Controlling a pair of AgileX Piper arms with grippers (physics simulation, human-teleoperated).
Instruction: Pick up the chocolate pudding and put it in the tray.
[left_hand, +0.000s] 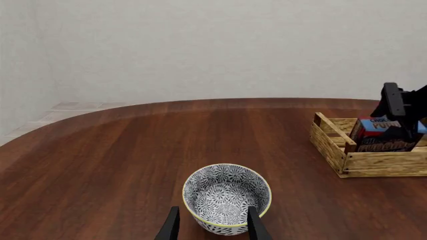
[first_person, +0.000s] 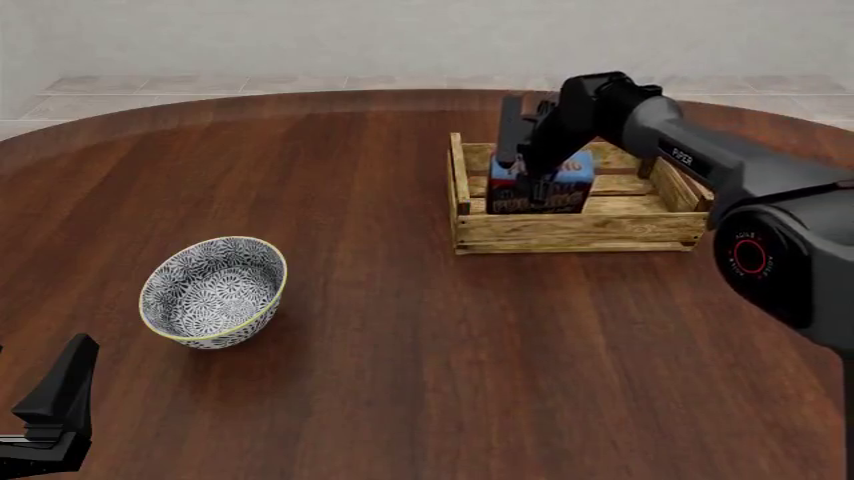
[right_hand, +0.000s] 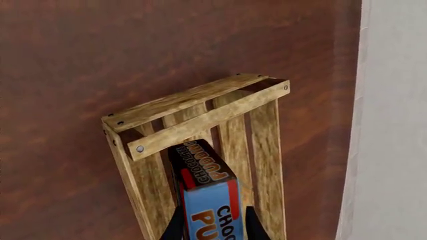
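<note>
The right gripper is closed on the chocolate pudding, with one finger on each side of the carton. It holds the carton upright inside the tray, in the left part of the crate, at the upper right of the front view. This placement fits the task: the carton is already within the slat walls, so the remaining step is probably release and withdrawal. Whether the carton base rests on the tray floor cannot be confirmed; the front slat hides the contact line.

In the right wrist view, the carton sits between the fingers with its blue and red top toward the camera, and the tray extends beyond it. The grip on the broad front and back faces covers part of the front print and keeps the carton square to the slats.

The left gripper is idle at the lower left corner of the front view, jaws apart, with nothing between them. It faces the bowl, which stands well apart from the tray, at the left of the table.

Count: one carton, one tray, one bowl, two grippers.
</note>
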